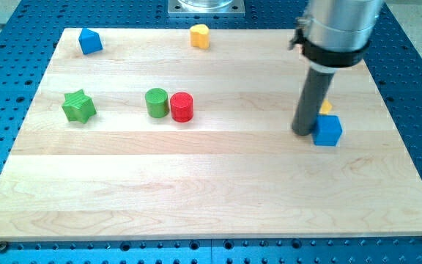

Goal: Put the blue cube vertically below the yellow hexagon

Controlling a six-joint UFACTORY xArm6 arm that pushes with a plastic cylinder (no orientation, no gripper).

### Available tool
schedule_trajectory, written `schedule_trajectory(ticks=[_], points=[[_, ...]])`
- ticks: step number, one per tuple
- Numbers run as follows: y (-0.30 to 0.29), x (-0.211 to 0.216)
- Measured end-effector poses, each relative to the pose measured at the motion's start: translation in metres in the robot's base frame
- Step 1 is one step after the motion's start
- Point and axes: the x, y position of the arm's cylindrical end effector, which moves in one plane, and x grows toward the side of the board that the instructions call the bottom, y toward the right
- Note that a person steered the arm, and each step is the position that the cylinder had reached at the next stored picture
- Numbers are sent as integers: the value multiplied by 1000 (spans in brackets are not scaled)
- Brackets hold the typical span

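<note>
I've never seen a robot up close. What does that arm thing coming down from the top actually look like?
You see a wide, shiny silver-grey metal cylinder with a black collar around its bottom edge. A straight dark grey rod sticks down from it, ending in my tip, flat and plain. No fingers, cables or markings are visible.

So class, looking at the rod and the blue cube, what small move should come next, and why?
Probably none, or a slight retreat: the blue cube already sits directly below the yellow hexagon, which peeks out behind it. My tip rests against the cube's left side.
</note>
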Motion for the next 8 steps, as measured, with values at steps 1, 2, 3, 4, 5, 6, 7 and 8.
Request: schedule_trajectory(ticks=[1,2,3,4,5,6,7,8], points=[[23,-35],[19,-29],[19,33],[24,82],[26,80],[50,75],[88,75],[99,92]])
